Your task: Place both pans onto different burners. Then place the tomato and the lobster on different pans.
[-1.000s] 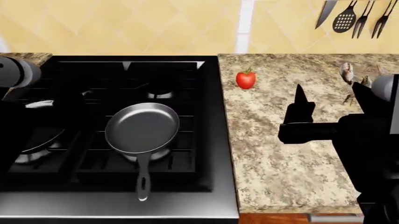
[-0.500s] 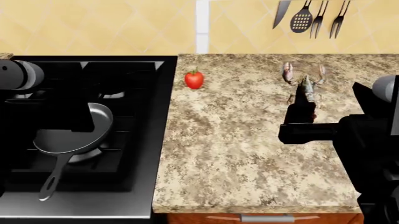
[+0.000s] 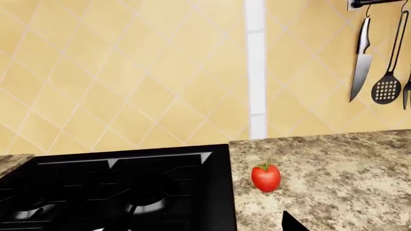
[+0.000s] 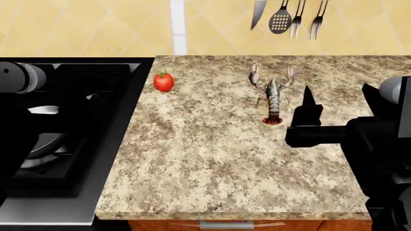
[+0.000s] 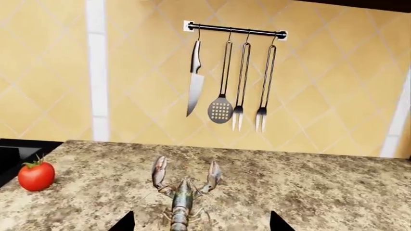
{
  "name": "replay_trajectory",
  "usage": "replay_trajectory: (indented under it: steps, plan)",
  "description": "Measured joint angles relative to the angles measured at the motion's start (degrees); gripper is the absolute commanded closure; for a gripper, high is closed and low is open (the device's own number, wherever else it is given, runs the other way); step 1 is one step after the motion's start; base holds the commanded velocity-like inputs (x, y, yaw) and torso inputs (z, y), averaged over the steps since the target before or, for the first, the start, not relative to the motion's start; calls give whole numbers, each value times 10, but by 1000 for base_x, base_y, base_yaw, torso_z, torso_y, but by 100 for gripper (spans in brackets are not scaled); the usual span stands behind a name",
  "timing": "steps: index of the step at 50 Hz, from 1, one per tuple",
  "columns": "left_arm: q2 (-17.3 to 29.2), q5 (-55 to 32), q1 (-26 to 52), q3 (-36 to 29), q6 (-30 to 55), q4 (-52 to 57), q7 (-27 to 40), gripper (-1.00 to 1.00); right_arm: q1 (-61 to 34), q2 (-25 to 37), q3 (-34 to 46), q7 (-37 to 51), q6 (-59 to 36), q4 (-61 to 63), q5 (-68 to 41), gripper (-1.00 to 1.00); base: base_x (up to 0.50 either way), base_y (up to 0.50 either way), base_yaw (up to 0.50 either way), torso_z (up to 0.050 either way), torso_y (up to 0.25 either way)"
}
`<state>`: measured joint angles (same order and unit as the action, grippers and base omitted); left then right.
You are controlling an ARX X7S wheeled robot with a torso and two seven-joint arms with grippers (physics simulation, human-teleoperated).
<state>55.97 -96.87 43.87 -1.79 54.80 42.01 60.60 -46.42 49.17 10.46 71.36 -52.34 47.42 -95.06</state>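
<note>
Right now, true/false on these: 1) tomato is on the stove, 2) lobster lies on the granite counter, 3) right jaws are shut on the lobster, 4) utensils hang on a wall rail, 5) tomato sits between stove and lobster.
1) False. The small red round tomato rests on the speckled granite counter, beside the black stove.
2) True. The grey-brown lobster lies flat there.
3) False. The right gripper is open and holds nothing.
4) True. The knife and utensils hang there.
5) True.
</note>
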Motion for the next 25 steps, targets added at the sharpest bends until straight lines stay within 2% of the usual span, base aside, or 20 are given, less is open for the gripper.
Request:
replay_trajectory:
  steps: [4,19,25]
  plan:
    - [0,3,-2,1,-1,-1,-1,-100,-4,-1,4,2,-2,-1,2,-100,121,0,0,0,0]
    - [-1,10,-8,1,-4,0,-6,-100,-9,-3,13,5,-7,-2,4,-100,442,0,0,0,1]
    - [-9,19,-1,-12,1,-11,-12,-100,-11,-5,20,5,-11,-5,7,-100,0,0,0,0,0]
